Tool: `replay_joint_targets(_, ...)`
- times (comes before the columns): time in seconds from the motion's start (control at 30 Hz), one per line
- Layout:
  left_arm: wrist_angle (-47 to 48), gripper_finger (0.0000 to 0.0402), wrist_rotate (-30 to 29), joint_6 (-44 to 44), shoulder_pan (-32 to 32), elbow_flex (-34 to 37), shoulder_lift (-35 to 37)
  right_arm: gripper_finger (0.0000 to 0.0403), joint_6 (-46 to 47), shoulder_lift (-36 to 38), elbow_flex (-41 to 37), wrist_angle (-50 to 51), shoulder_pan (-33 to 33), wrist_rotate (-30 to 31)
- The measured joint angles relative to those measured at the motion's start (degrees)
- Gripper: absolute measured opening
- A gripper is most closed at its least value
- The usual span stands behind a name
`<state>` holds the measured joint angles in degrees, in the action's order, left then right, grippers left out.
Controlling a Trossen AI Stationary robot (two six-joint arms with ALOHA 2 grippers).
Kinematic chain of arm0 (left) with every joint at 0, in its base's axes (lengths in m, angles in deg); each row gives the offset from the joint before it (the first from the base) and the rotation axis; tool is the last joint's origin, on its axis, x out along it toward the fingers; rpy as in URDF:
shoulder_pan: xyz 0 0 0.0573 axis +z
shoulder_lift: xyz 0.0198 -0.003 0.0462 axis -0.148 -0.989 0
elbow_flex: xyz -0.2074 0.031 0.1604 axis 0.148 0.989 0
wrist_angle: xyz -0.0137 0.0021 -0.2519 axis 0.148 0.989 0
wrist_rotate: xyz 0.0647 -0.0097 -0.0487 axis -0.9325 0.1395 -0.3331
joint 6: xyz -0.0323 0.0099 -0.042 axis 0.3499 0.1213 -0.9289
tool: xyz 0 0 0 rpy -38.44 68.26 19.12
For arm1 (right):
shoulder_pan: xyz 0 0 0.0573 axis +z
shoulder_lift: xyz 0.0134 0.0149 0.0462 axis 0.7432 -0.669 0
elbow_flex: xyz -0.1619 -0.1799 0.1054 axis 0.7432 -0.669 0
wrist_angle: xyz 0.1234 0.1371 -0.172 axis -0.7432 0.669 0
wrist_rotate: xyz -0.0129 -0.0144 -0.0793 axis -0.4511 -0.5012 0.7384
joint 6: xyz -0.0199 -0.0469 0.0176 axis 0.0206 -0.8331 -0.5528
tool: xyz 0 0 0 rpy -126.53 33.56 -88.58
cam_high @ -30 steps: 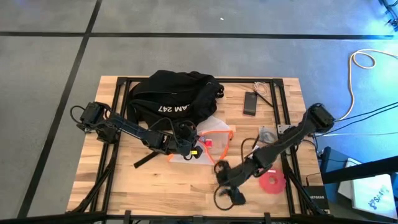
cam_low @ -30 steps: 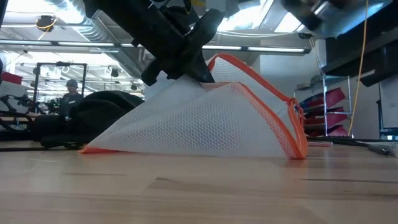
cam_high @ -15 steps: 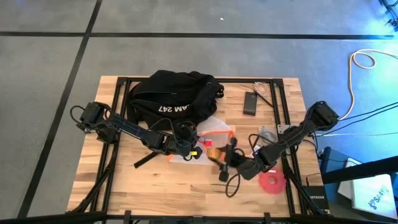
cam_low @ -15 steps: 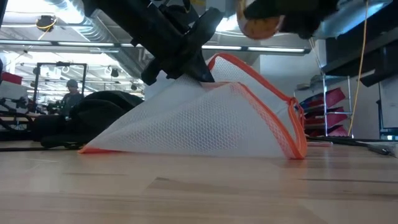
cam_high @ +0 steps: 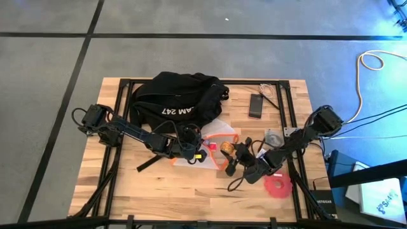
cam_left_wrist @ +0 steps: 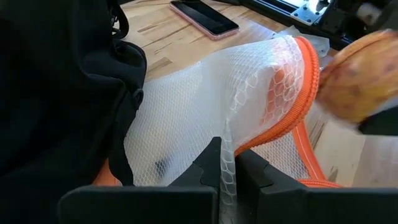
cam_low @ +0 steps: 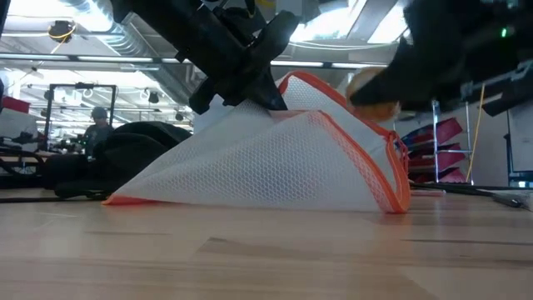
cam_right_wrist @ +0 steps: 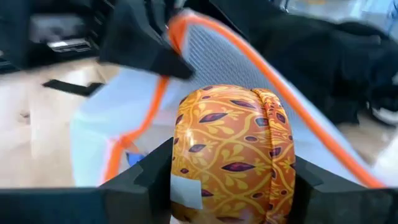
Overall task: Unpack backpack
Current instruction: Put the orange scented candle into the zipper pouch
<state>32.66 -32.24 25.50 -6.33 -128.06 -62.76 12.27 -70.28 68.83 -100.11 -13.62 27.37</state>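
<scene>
The right gripper (cam_right_wrist: 231, 186), its 2 fingers clamped on either side of a round orange tin (cam_right_wrist: 233, 152) patterned with yellow scrolls and dark leaf shapes, holds the tin in the air just beside the orange-trimmed mouth of a white mesh bag (cam_low: 275, 162). A small pale label shows low on the tin's side. The left gripper (cam_left_wrist: 227, 171) stands at the other side of that mouth, its fingers pressed together on a fold of the white netting and lifting it into a tent above the wooden table (cam_high: 159, 191).

Behind the mesh bag, toward the far edge of the table, lies the backpack (cam_high: 178, 95), black and slumped, its white lettering facing up; 1 black strap (cam_high: 148, 164) trails out past the bag toward the near edge. A dark phone (cam_high: 256, 105) lies flat to the far right of the mesh bag, beside the backpack. A red disc (cam_high: 278, 186) rests on the wood to the near right of the bag, beyond the right arm.
</scene>
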Motion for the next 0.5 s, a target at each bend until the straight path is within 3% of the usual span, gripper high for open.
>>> replay_joint_targets(0.17,0.0,0.0000,0.0,0.0,0.0,0.0,0.0,0.0185,2.1,-4.0,-0.3,0.1,-3.1,-3.9)
replay_joint_targets(0.4,0.0,0.0000,0.0,-0.1,0.0,0.0,0.0,0.0187,2.2,-8.7,-0.2,0.1,-7.8,-20.6)
replay_joint_targets(0.5,0.0,0.0000,0.0,-0.1,0.0,0.0,0.0,0.0188,4.6,-9.8,-0.1,-0.3,-8.7,-24.4)
